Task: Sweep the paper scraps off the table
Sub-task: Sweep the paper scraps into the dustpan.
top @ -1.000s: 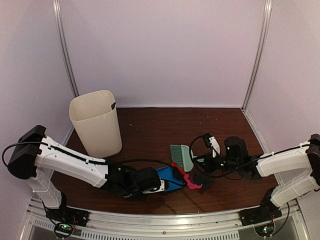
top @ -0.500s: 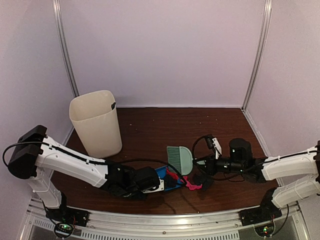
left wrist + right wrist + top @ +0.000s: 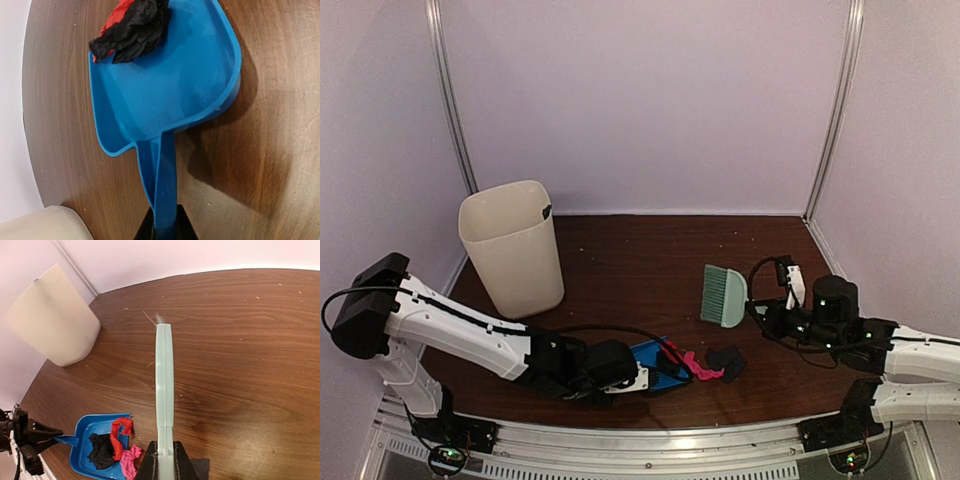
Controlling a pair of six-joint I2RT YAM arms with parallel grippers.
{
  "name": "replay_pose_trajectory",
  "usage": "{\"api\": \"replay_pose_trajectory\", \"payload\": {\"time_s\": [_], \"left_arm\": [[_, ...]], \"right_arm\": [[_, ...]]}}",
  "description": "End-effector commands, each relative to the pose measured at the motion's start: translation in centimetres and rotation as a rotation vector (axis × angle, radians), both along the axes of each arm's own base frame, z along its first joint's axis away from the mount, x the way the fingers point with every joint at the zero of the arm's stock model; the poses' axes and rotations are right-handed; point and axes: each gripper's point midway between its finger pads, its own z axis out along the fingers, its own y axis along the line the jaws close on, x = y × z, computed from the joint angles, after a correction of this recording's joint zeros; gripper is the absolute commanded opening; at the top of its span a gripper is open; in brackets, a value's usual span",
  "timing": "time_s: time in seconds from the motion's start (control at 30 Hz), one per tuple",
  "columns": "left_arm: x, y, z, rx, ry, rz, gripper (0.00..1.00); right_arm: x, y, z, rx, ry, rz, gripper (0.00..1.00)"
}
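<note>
My left gripper (image 3: 632,381) is shut on the handle of the blue dustpan (image 3: 655,362), which lies flat on the table (image 3: 620,260). In the left wrist view (image 3: 164,226) the pan (image 3: 170,85) holds a black and red paper scrap (image 3: 135,30) at its mouth. A pink scrap (image 3: 701,368) and a dark scrap (image 3: 727,358) lie at and just right of the pan's mouth. My right gripper (image 3: 772,305) is shut on the pale green brush (image 3: 723,296), held up and right of the scraps. The right wrist view (image 3: 164,460) shows brush (image 3: 164,380), pan (image 3: 85,435), black (image 3: 101,450), red (image 3: 120,431) and pink (image 3: 131,460) scraps.
A cream waste bin (image 3: 512,245) stands at the back left of the table and also shows in the right wrist view (image 3: 50,315). White walls with metal posts close in the back and sides. The silver front rail (image 3: 650,440) runs along the near edge.
My right arm has drawn the brush back to the right and away from the dustpan. The pink and dark scraps now lie at the pan's mouth. The pan has stayed about where it was.
</note>
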Motion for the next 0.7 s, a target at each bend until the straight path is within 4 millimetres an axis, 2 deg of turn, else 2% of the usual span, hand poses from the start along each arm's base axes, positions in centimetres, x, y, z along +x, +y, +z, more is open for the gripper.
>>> {"api": "replay_pose_trajectory", "payload": {"time_s": [0.0,0.07,0.1,0.23,0.33,0.43,0.67], "left_arm": [[-2.0,0.2,-0.4,-0.001,0.058,-0.042,0.00],[-2.7,0.3,-0.6,0.005,0.076,-0.054,0.00],[-2.9,0.3,-0.6,0.005,0.079,-0.059,0.00],[-3.6,0.1,-0.6,0.006,0.093,-0.073,0.00],[-4.1,-0.6,-0.5,0.000,0.105,-0.092,0.00],[-4.1,-1.0,-0.7,0.010,0.102,-0.105,0.00],[-4.1,-1.7,-1.2,0.018,0.105,-0.119,0.00]], "right_arm": [[0.7,-5.3,-1.5,-0.127,0.085,-0.273,0.00],[0.5,-7.0,-1.9,-0.165,0.134,-0.354,0.00],[0.5,-7.2,-1.8,-0.163,0.139,-0.365,0.00],[0.1,-6.5,-1.8,-0.129,0.203,-0.357,0.00],[-0.6,-7.1,-2.8,-0.158,0.253,-0.385,0.00],[-1.2,-6.2,-3.2,-0.157,0.294,-0.358,0.00],[-2.6,-6.3,-2.4,-0.259,0.314,-0.425,0.00]]}}
